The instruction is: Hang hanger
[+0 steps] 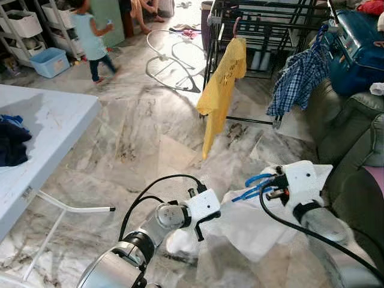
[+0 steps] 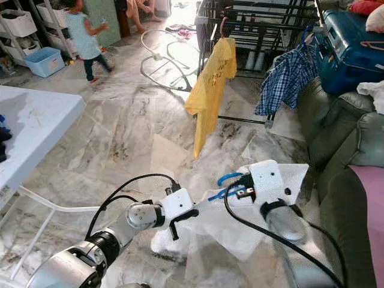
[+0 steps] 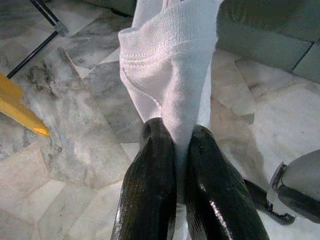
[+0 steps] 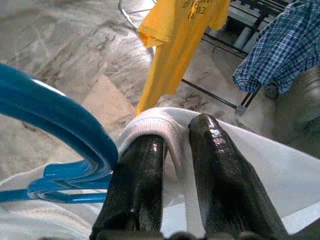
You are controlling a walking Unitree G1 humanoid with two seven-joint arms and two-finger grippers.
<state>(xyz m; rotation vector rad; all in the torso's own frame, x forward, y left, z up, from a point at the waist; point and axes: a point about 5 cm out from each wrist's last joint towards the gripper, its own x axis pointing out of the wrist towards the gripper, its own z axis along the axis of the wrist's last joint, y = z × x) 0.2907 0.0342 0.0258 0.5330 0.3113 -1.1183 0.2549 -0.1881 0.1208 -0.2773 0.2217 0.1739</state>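
White knitted cotton, a soft garment (image 1: 255, 219), is stretched low between the robot's two arms above a marbled grey tile floor (image 1: 138, 132). The left gripper (image 3: 175, 150) has its two black fingers pressed together on a ribbed fold of the cloth. The right gripper's fingers stand apart around another hem of the same garment. A blue plastic hanger (image 1: 255, 185) lies against that gripper, its hook curving up beside the fingers and its arms tucked into the cloth. Holding the fabric seems meant to keep it spread and seated on the hanger while it is carried.

Ahead stands a black metal drying rack (image 1: 264, 30), the likely place for hanging. A yellow T-shirt (image 1: 223, 90) already hangs from its near rail, and a blue checked shirt (image 1: 297, 81) droops at its right end, beside a dark green sofa (image 1: 354, 138). The rack is well apart from the grippers, so the hanger is not yet hung and an approach is probably needed first.

To the left is a white folding table (image 1: 42, 132) with dark blue clothes (image 1: 12, 141) on it. Far off, a small person in a pale blue top (image 1: 90, 39) walks near a blue plastic tub (image 1: 49, 61).
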